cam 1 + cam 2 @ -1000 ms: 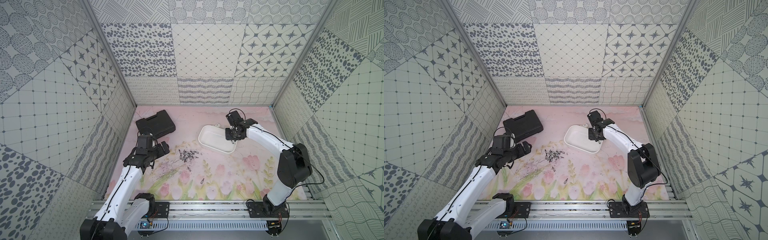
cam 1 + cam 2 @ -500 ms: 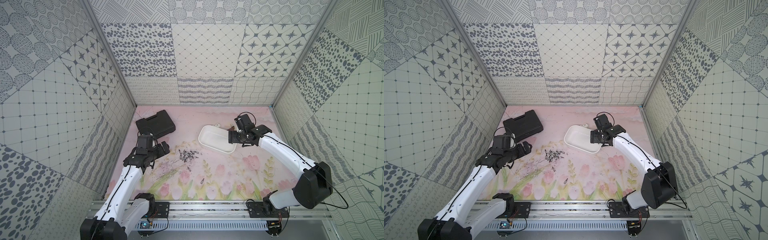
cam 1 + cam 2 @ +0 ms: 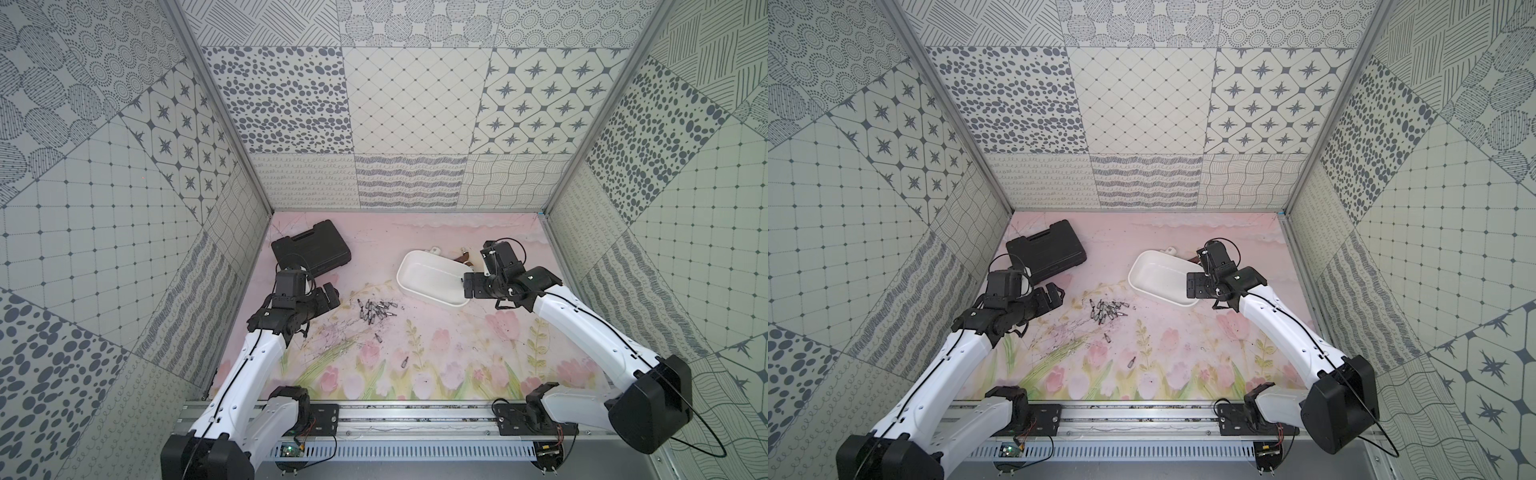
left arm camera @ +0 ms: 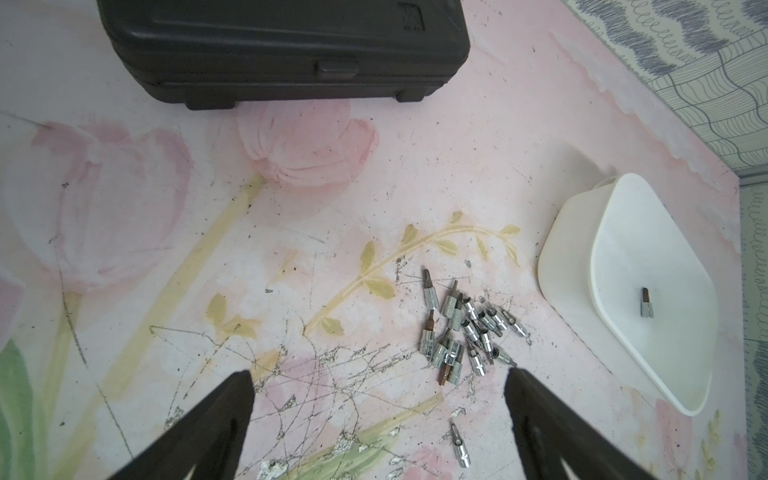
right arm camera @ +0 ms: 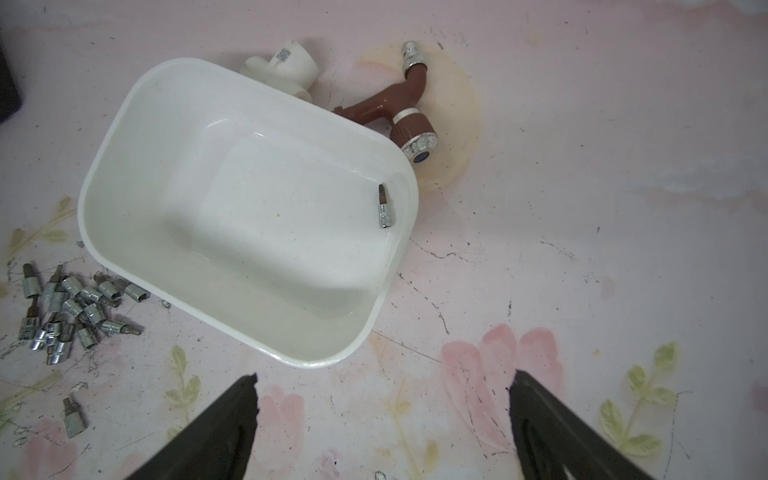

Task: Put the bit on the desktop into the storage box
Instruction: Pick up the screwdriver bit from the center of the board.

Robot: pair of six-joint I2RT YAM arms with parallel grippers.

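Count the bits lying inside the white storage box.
1. The bit lies on the storage box floor, near the corner beside the brown tap; the interior shows fully, none hidden.

Bit pile [image 3: 376, 309] mid-frame on my counter [image 3: 457, 340]; storage box [image 3: 432, 275] to its right holds one bit [image 5: 385, 206]; tool case [image 3: 311, 247] upper left.

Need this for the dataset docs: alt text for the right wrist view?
A white storage box on the pink floral desktop holds one bit. A pile of bits lies beside it; a brown tap and a white pipe fitting sit along another side. The right gripper is open and empty.
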